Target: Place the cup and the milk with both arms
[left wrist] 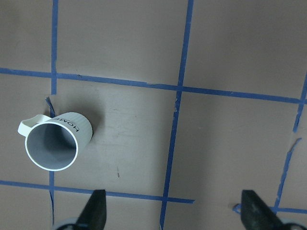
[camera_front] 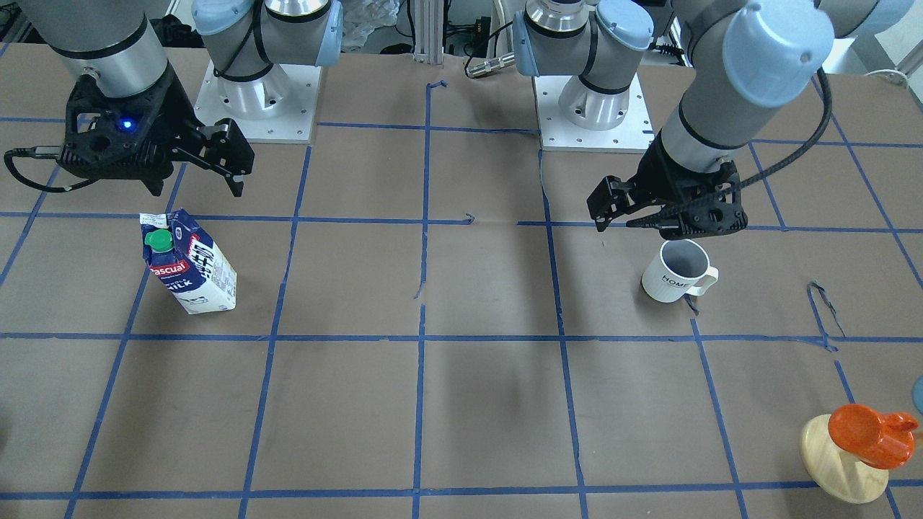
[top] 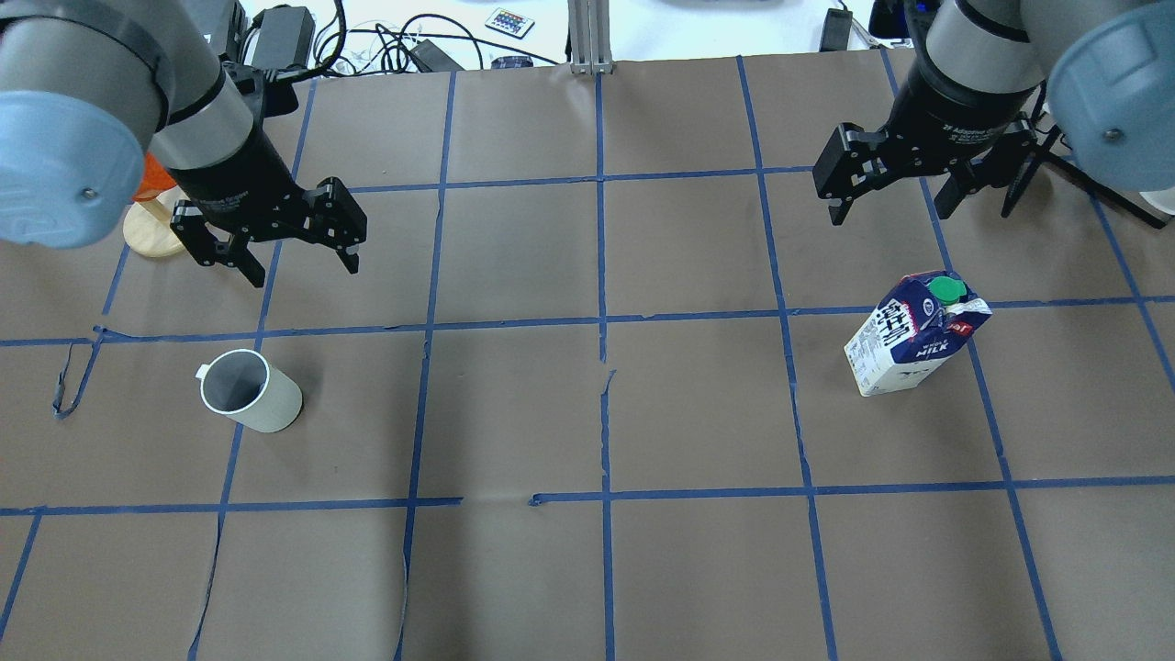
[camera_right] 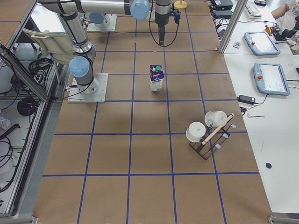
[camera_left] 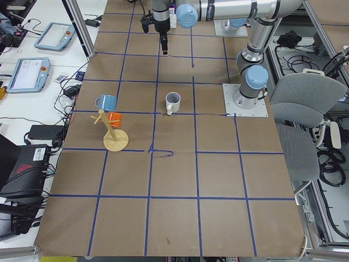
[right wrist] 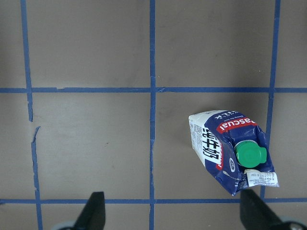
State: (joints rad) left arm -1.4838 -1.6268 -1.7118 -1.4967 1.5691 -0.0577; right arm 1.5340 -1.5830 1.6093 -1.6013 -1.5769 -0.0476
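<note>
The white cup (camera_front: 678,270) stands upright on the brown table, handle to one side; it also shows in the overhead view (top: 250,390) and the left wrist view (left wrist: 55,143). My left gripper (top: 303,264) hangs open and empty above and beyond the cup, apart from it; the left wrist view shows its fingertips (left wrist: 96,211) spread wide. The blue-and-white milk carton (camera_front: 189,263) with a green cap stands upright, seen also from overhead (top: 913,335) and in the right wrist view (right wrist: 230,148). My right gripper (top: 892,209) is open and empty, raised beyond the milk.
A wooden mug tree with an orange mug (camera_front: 858,447) stands at the table's far left corner, clear of my left arm (top: 151,220). A rack with white cups (camera_right: 208,133) stands at the far right. The arm bases (camera_front: 259,94) sit at the robot's edge.
</note>
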